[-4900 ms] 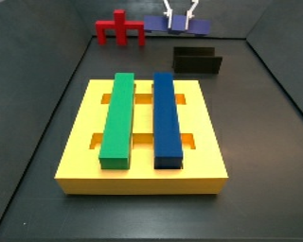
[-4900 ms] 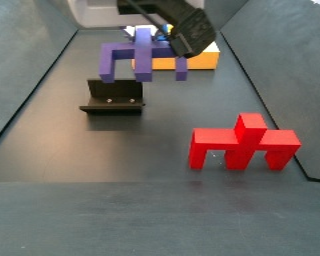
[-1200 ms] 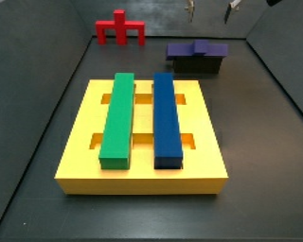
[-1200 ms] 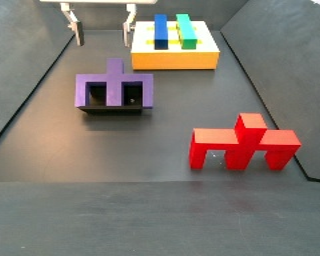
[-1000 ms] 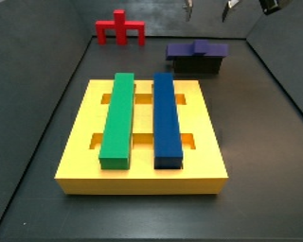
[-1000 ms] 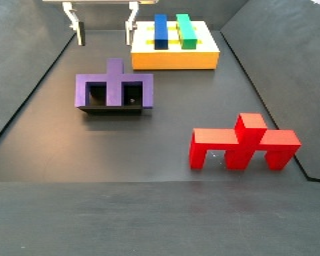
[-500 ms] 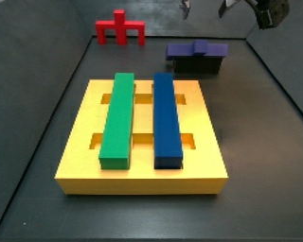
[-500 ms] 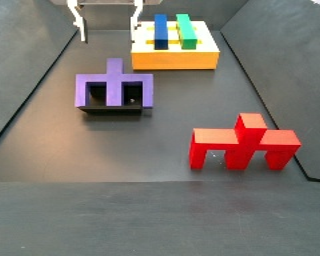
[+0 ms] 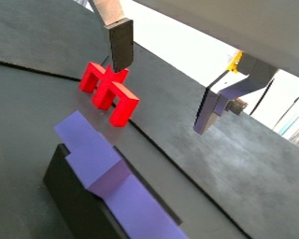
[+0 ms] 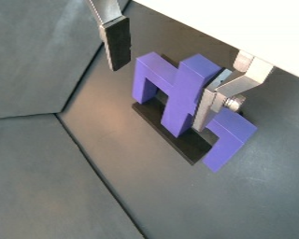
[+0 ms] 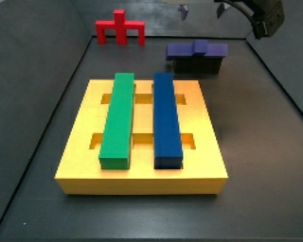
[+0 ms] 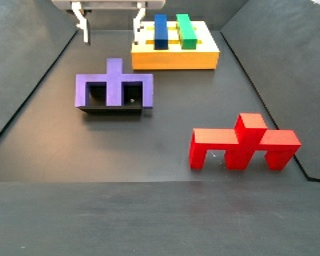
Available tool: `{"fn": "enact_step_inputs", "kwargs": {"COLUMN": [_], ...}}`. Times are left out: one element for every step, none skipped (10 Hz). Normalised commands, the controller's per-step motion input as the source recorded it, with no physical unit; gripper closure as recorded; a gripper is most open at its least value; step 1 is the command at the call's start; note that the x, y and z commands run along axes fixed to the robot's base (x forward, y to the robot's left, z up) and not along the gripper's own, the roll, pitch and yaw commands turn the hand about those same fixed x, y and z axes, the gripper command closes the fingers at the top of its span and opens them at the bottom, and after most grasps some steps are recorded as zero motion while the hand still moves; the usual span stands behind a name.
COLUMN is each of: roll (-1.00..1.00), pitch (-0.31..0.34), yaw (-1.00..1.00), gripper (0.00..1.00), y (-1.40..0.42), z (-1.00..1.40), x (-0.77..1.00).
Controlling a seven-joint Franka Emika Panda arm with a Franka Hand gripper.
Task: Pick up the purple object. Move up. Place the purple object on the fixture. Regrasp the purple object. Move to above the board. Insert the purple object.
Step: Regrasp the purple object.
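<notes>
Purple object sits on the fixture, legs down and central stub up, seen in both side views and filling a wrist view. Above it the gripper hangs well clear, fingers spread wide with nothing between them; in a wrist view the plates frame the purple piece below. Near the back wall stands the red pronged piece, though its exact gap from the wall is hard to judge. Nearer the front lies the yellow board with its green bar and blue bar side by side.
</notes>
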Motion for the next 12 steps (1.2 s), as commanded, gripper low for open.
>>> {"fn": "enact_step_inputs", "kwargs": {"roll": [0.77,0.78,0.65,0.51,0.48,0.21,0.18,0.32,0.39,0.43,0.47,0.30], "pitch": [0.123,0.100,0.103,0.109,0.080,0.051,0.060,0.134,0.149,0.191,0.237,0.303], "yaw": [0.13,0.17,0.13,0.07,0.00,0.00,0.00,0.00,0.00,0.00,0.00,0.00], "gripper": [0.00,0.00,0.00,0.00,0.00,0.00,0.00,0.00,0.00,0.00,0.00,0.00], "y": [-0.09,-0.08,-0.05,-0.10,-0.28,-0.12,-0.11,-0.16,-0.16,-0.17,-0.26,-0.21], "z": [-0.29,-0.29,-0.27,-0.17,-0.20,-0.23,-0.25,-0.23,-0.24,-0.20,-0.14,0.00], "x": [0.00,0.00,0.00,0.00,0.00,0.00,0.00,0.01,0.01,0.05,0.12,0.29]}}
